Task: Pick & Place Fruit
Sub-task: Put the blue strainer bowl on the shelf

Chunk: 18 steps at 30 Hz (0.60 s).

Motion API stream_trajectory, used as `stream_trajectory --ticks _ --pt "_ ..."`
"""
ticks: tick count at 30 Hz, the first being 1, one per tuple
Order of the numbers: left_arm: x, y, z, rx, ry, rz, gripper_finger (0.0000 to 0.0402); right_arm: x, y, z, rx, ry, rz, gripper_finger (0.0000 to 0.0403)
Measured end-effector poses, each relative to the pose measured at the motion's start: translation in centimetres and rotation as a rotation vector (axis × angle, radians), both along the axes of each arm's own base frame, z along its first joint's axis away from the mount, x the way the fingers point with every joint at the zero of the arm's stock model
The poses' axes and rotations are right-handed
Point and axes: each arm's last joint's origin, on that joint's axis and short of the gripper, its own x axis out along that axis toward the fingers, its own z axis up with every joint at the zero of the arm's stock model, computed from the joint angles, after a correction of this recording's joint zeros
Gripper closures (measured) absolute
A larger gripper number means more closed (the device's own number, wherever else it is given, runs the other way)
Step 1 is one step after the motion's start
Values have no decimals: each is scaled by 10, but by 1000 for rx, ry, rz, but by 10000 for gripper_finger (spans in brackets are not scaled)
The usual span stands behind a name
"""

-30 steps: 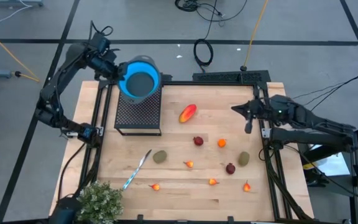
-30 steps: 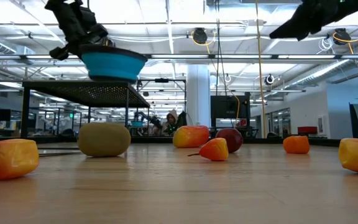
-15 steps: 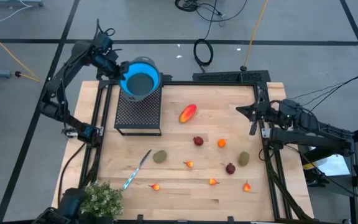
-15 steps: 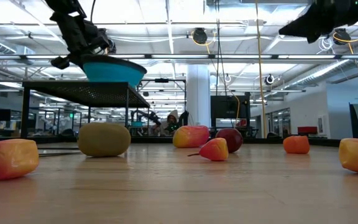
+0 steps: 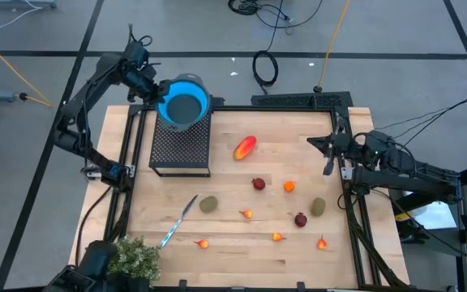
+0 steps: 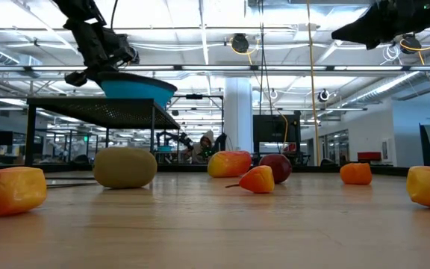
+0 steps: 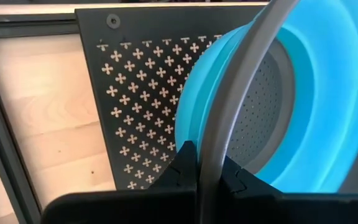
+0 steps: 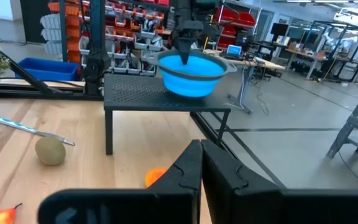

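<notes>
Left tool [image 7: 208,174] has lowered the blue bowl [image 5: 183,102] slightly.

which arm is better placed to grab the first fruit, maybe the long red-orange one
Right, probably. The right gripper is free, shut, at the table's right edge, facing the red-orange fruit. The left gripper is clamped on the blue bowl's rim above the black mesh stand.

Bright, even overhead light; soft short shadows; glaring ceiling strips behind; near fruit [image 6: 11,190] slightly blurred
</notes>
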Motion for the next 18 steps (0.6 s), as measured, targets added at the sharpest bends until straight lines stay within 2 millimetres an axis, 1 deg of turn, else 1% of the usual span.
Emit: stream_trajectory --ticks 7,12,18 --pt "4 9 -12 -36 1 -25 401 0 0 -1 3 4 -1 403" --pt "4 9 -12 -29 6 -39 401 0 0 -1 2 4 -2 403" --pt "4 9 -12 -17 17 -53 401 0 -1 -1 -2 6 -51 403"
